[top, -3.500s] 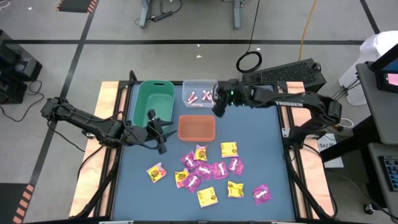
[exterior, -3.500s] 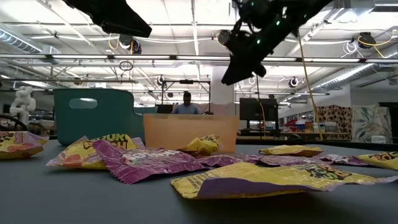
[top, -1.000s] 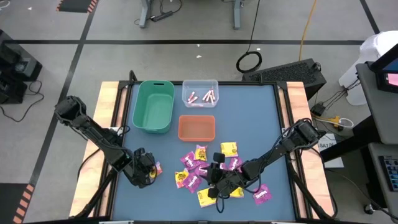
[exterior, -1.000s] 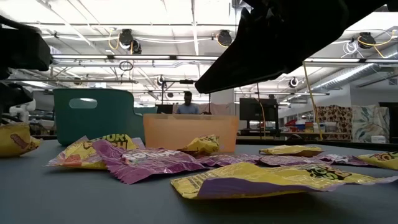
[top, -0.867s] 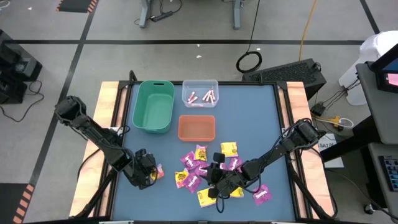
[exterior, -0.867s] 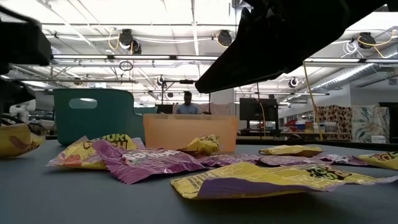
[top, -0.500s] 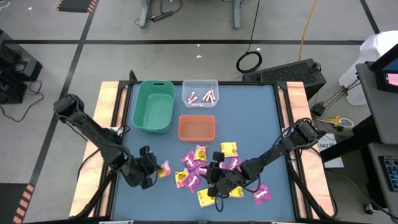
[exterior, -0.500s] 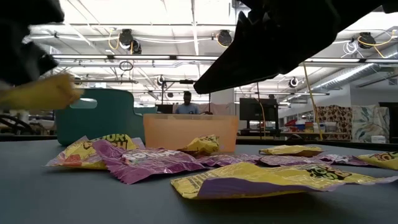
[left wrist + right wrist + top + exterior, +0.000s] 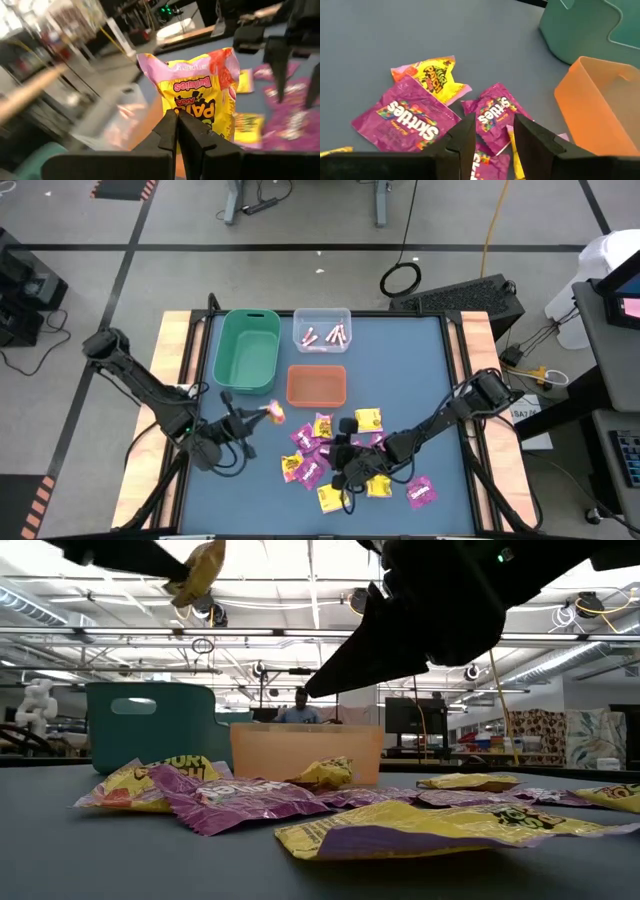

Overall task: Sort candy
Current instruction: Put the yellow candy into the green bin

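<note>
High view shows the left gripper (image 9: 262, 416) clenched on a yellow Sour Patch packet (image 9: 272, 414), lifted just near of the green bin (image 9: 248, 350) and left of the orange bin (image 9: 316, 385), while the right gripper (image 9: 345, 452) hovers parted over the candy pile (image 9: 345, 455).

At the far edge of the counter (image 9: 420, 380) two bins stand side by side, the left bin (image 9: 247, 350) and the right bin (image 9: 322, 330), sticks (image 9: 325, 335) inside the right one. A third bin (image 9: 316, 385) sits nearer, and the scattered packets (image 9: 340, 455) lie in front of it.
</note>
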